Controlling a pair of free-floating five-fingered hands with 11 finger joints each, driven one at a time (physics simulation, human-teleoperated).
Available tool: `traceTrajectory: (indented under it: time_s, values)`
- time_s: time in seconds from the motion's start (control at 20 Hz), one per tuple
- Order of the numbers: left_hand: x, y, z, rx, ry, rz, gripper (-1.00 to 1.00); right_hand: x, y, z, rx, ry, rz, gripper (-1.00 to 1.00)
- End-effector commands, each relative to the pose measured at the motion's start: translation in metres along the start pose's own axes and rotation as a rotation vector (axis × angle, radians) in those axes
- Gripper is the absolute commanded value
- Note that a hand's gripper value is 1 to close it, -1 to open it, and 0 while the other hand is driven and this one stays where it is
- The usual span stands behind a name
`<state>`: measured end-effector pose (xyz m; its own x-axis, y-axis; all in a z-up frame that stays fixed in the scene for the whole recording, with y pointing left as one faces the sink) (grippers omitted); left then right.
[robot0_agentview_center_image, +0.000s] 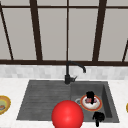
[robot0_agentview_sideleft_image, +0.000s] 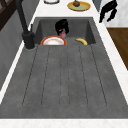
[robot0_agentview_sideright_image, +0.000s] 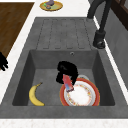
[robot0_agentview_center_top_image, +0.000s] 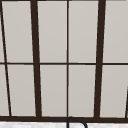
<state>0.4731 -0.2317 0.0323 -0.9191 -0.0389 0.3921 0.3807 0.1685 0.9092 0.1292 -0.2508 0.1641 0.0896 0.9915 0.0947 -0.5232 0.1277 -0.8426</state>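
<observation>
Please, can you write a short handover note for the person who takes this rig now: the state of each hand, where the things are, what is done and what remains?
Left hand: in the sink basin, curled round a red-pink item held above the plate.
Right hand: idle in the air at the sink's front edge, holding nothing.
Things: the plate lies on the basin floor, with the banana beside it, apart from both hands. A red ball shows at the front edge.
Done: the item is grasped and above the plate.
Left: plate and banana are both in the basin, and the banana is untouched.
</observation>
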Motion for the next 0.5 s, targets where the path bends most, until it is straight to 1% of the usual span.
traceTrajectory:
  time_s: [0.0,0.1,0.15,0.2,0.25,0.45]
  values:
    - [-0.027,-0.023,-0.002,-0.062,-0.056,-0.007,1.00,0.000,0.000,0.000,0.000,0.000,0.000,0.00]
    - [-0.042,-0.034,-0.005,-0.061,-0.059,-0.006,1.00,0.000,0.000,0.000,0.000,0.000,0.000,0.00]
    - [-0.046,-0.041,-0.003,-0.065,-0.073,-0.002,1.00,0.000,0.000,0.000,0.000,0.000,0.000,0.00]
    - [-0.048,-0.049,-0.002,-0.080,-0.093,0.012,1.00,0.000,0.000,0.000,0.000,0.000,0.000,0.00]
    - [-0.053,-0.056,-0.002,-0.084,-0.098,0.017,1.00,0.000,0.000,0.000,0.000,0.000,0.000,0.00]
    - [-0.072,-0.084,0.001,-0.084,-0.098,0.016,1.00,0.000,0.000,0.000,0.000,0.000,0.000,0.00]
